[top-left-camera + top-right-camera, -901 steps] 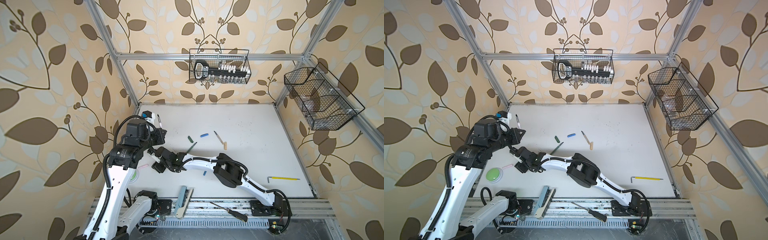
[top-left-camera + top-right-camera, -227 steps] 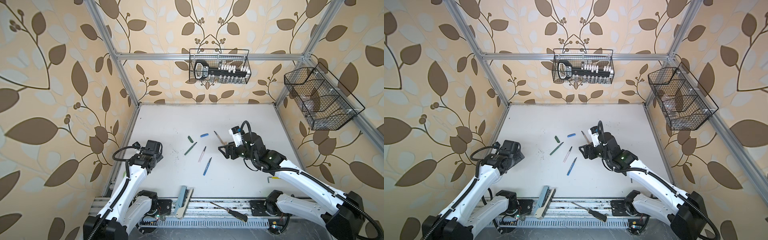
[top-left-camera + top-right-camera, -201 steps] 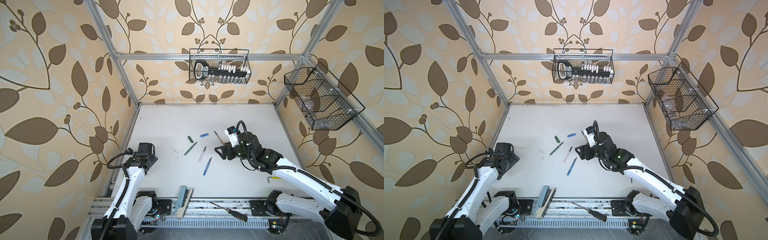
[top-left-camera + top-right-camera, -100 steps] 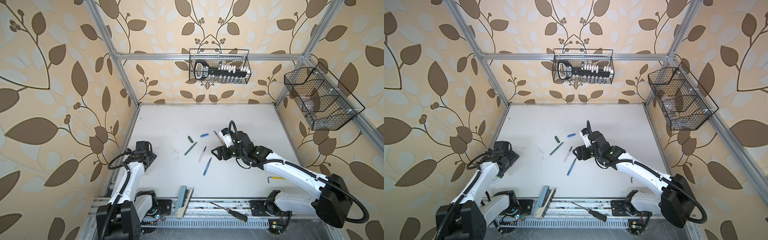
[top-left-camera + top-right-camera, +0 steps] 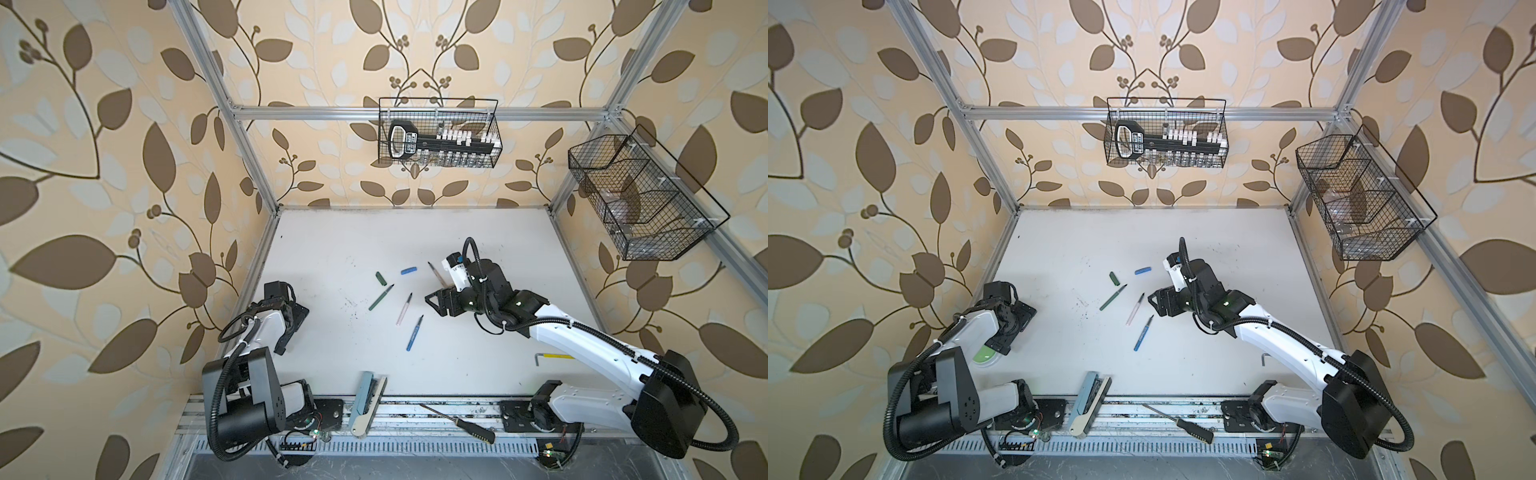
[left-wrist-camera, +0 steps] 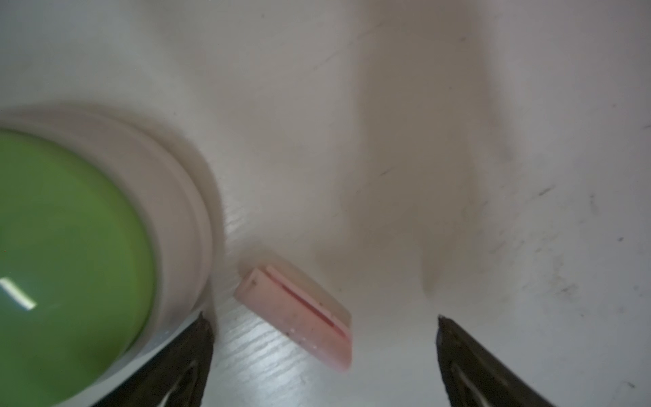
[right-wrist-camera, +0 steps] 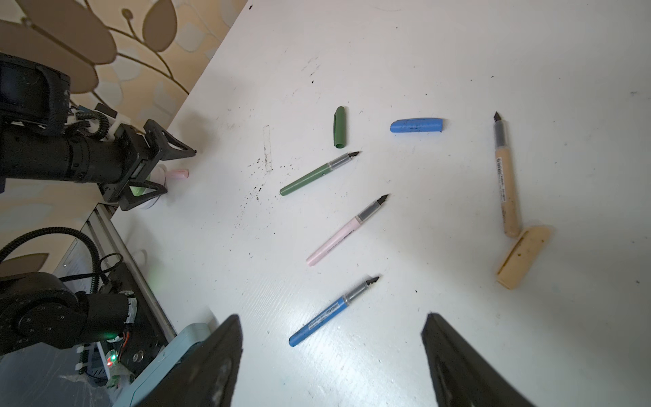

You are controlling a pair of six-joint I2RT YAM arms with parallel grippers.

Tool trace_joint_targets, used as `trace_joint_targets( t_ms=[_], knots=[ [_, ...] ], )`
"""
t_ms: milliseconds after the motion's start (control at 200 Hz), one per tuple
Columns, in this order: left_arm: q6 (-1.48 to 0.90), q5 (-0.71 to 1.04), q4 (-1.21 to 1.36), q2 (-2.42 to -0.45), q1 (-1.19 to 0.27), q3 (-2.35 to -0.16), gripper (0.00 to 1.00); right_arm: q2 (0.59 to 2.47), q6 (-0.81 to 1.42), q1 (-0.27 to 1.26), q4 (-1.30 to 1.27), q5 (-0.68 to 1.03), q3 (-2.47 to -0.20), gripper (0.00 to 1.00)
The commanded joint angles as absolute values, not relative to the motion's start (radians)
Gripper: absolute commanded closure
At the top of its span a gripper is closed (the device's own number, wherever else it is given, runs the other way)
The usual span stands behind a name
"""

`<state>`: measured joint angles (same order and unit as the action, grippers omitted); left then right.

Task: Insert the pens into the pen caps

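Pink tube-shaped pen cap (image 6: 296, 317) lies loose between the wide-open jaws of the left gripper (image 6: 322, 326). The right gripper (image 7: 333, 329), open and empty, hangs near the slim blue pen (image 7: 324, 317).

Our right gripper (image 5: 433, 305), which had reached across to the left edge of the white table (image 5: 415, 241), has pulled back to the right of the pens. The slim pale pink pen (image 5: 404, 309) now lies between the dark green pen (image 5: 381, 297) and the blue pen (image 5: 414, 333), where none lay before. Our left gripper (image 6: 321, 317) has dropped from its raised pose to sit low over the short pale pink cap (image 6: 296, 313).
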<state>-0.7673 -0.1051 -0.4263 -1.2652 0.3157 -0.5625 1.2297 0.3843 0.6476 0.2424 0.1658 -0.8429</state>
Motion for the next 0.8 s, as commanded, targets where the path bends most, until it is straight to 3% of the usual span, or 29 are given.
trace_joint_targets(
  t_ms=[0,520,795],
  knots=[
    [-0.750,-0.066,-0.376,-1.308,0.321,-0.575,0.01,1.215,0.376,0.643,0.238,0.178,-0.850,0.19],
    [-0.681,0.141,-0.213,-1.549,0.309,-0.661,0.01,1.206,0.382,0.625,0.236,0.167,-0.835,0.19],
    [-0.783,0.119,-0.144,-1.552,0.116,-0.605,0.01,1.204,0.388,0.618,0.207,0.171,-0.804,0.19]
  ],
)
